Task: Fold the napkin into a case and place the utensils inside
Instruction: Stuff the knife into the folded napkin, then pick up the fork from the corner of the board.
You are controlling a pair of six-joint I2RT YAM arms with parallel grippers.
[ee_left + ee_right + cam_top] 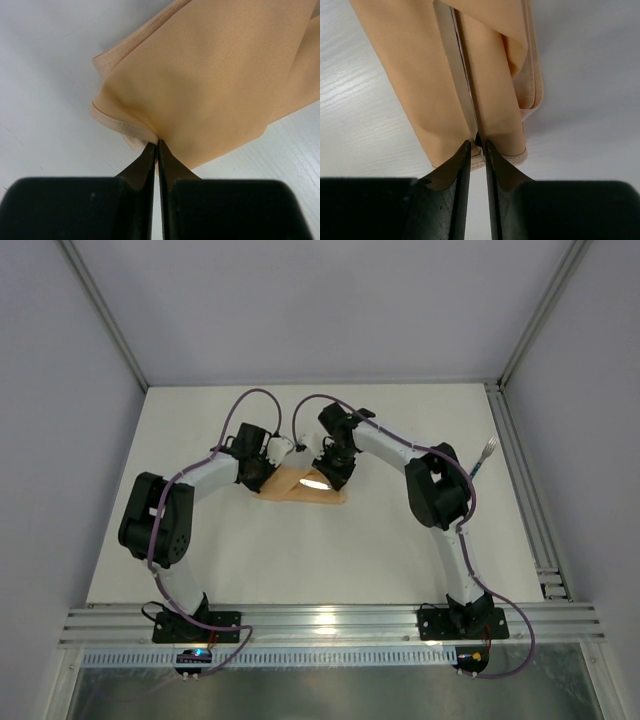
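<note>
Napkin lies folded into a long peach band on the worktop at centre frame in the top view, its long axis running from left to slightly lower right, with both arms converged on it. Left pincer is closed, tips together on a gathered edge of the cloth at the band's left end; in its wrist view the cloth spreads away towards the upper right. Right pincer stands at the band's other end, jaws all but together, and not yet clamped, at the near end of a narrow silver strip, judged to be the blade of the knife. That strip runs straight away from the tips towards the top of the frame, lying between two folds and parallel to the band's long axis. The handle is not visible. Fork rests at the right edge of the worktop in the upper right, well apart from the cloth and beside the right arm's elbow, which makes that arm the nearer one. Judgement: the coming move depends on the knife staying in line with the fold channel while the left pincer anchors the cloth against dragging; the fork is not yet stowed
</note>
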